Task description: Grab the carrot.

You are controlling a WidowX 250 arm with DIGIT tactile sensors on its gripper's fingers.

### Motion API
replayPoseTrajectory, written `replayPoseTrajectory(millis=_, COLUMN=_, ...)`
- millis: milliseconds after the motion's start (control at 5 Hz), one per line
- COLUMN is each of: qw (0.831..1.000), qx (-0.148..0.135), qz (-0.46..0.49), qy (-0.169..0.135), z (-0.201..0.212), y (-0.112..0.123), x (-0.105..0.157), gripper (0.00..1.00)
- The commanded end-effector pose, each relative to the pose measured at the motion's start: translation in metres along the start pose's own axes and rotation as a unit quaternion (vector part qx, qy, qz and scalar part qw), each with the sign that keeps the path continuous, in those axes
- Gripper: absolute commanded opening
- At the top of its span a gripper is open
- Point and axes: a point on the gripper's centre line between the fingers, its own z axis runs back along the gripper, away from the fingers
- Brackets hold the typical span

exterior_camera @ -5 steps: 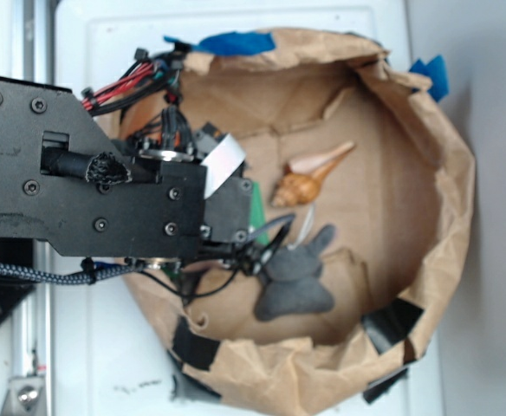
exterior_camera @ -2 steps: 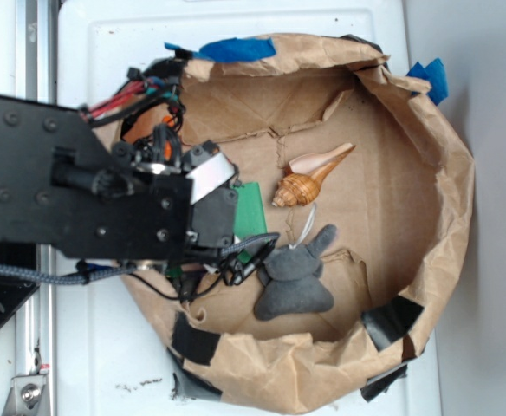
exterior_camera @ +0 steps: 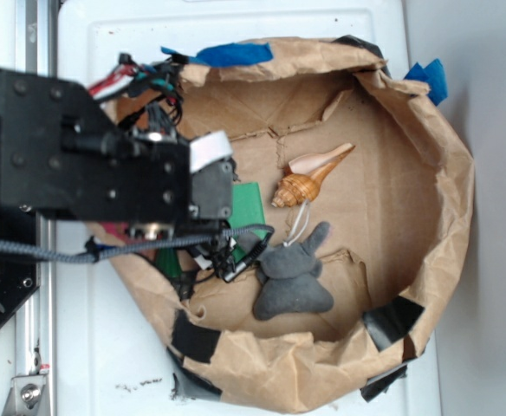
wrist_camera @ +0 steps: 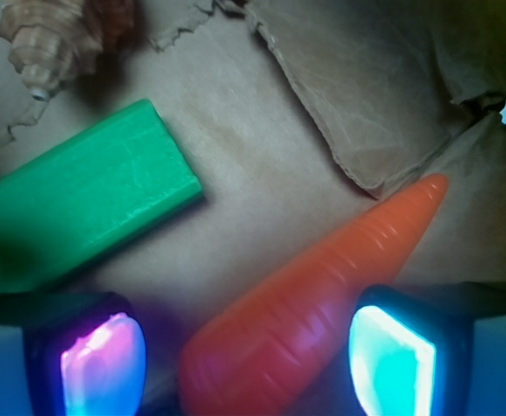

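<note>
Since the earlier view, the black arm (exterior_camera: 88, 169) has shifted left and a little up the picture, uncovering more of the green block below it. From the wrist camera, the carrot (wrist_camera: 314, 299) lies on the brown paper floor, its pointed tip up and to the right, its wide end running off the bottom edge of the picture between the two glowing fingers. The gripper (wrist_camera: 244, 360) stands wide open with nothing in it: the left finger (wrist_camera: 101, 360) glows pink and sits apart from the carrot, while the right finger (wrist_camera: 392, 360) glows cyan and is just beside the carrot's flank; whether it touches cannot be told. Left of the carrot the green block (wrist_camera: 80, 204) lies flat and slanted, well clear of it. A tan seashell (wrist_camera: 49, 39) sits at the upper left corner, beyond the block. In the outside view the carrot is hidden under the arm, the block (exterior_camera: 249, 204) peeks out to the right of the arm, the shell (exterior_camera: 309, 178) lies further right, and a grey plush toy (exterior_camera: 292, 277) rests below it, all inside a rolled-down paper bag (exterior_camera: 444, 217) on a white table (exterior_camera: 106, 373).
</note>
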Motion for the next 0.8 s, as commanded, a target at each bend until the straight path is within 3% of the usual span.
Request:
replayPoseTrajectory(millis=0, qw=1.0, qx=-0.012, qz=-0.002, qy=0.007, z=0.002, y=0.02, x=0.002, gripper=1.0)
replayPoseTrajectory(millis=600, qw=1.0, qx=-0.001, qz=-0.003, qy=0.019, z=-0.004, y=0.023, x=-0.008, gripper=1.0)
